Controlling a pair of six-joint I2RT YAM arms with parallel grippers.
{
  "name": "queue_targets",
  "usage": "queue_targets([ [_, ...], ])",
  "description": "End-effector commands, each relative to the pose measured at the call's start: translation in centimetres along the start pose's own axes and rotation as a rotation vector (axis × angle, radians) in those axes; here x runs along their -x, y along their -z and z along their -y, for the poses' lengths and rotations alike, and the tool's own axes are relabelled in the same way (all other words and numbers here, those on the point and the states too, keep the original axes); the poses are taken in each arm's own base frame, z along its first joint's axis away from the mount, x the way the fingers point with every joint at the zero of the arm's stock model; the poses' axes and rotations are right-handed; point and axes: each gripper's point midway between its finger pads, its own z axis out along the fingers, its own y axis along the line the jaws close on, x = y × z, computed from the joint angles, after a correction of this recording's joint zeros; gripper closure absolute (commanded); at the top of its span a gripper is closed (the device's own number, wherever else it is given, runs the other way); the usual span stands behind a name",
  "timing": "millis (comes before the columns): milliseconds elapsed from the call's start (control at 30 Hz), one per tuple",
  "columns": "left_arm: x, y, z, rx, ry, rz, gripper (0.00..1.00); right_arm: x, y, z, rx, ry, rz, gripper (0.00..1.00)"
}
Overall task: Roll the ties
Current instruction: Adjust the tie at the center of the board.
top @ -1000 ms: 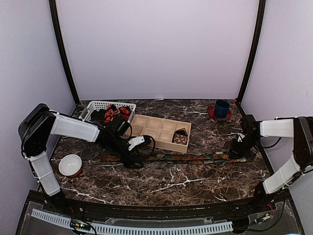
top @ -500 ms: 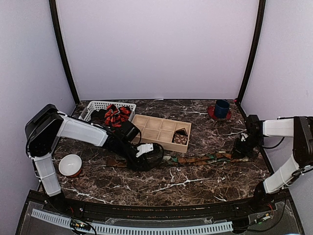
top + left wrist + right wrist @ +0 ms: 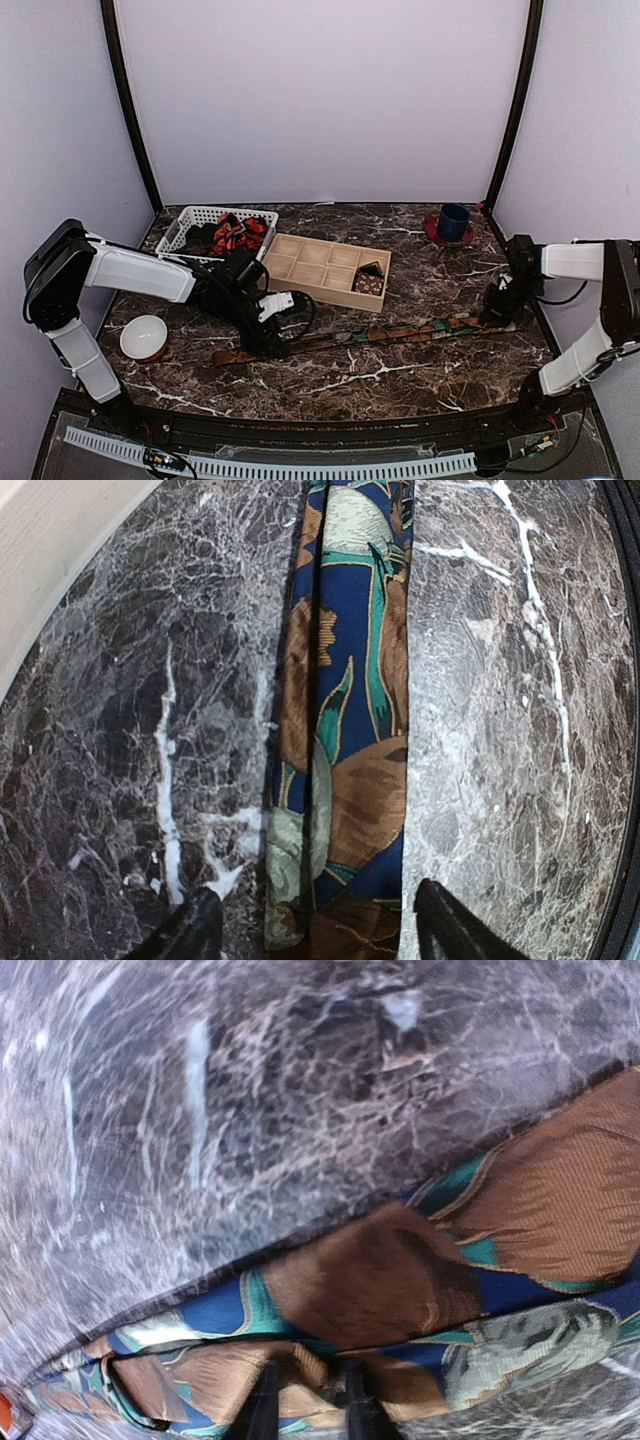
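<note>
A brown-orange tie with green and blue patches [image 3: 400,331] lies stretched across the marble table, from front left up to the right. My left gripper [image 3: 262,335] is over its left part. In the left wrist view the tie [image 3: 345,730] runs between the open fingers [image 3: 195,930] of that gripper [image 3: 315,898], and the jaws straddle it without closing. My right gripper [image 3: 500,312] is at the tie's right end. In the right wrist view that gripper [image 3: 308,1380] is shut and pinches a fold of the tie [image 3: 380,1280].
A white basket [image 3: 190,216] at the back left holds red-and-black and dark ties [image 3: 238,233]. A wooden compartment tray [image 3: 320,265] holds one rolled dotted tie [image 3: 370,282]. A white bowl [image 3: 145,337] stands at the left. A blue cup on a red saucer [image 3: 452,222] stands at the back right.
My left gripper slid back left along the tie. The tie went from lying roughly level to lying on a slant, its left end nearer the front. The right gripper barely moved.
</note>
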Motion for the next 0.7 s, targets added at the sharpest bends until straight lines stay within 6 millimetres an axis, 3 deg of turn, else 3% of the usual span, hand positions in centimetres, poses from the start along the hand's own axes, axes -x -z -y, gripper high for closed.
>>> queue_targets([
  [0,1.1,1.2,0.2,0.010,0.007,0.045,0.25,0.0,1.0,1.0,-0.047,-0.012,0.018,0.67],
  [133,0.4,0.5,0.1,0.006,0.001,0.005,0.23,1.8,3.5,-1.2,0.041,0.018,0.112,0.51],
  [267,0.5,0.3,0.1,-0.007,-0.003,-0.003,0.24,2.1,5.6,-5.4,0.246,0.074,0.138,0.47],
  [500,0.7,0.1,0.2,-0.019,0.010,0.003,0.25,-2.8,4.8,-13.1,0.433,0.194,0.019,0.47],
  [667,0.2,0.1,-0.1,0.002,0.001,-0.018,0.27,-5.5,2.3,-16.9,0.455,0.275,-0.055,0.52],
])
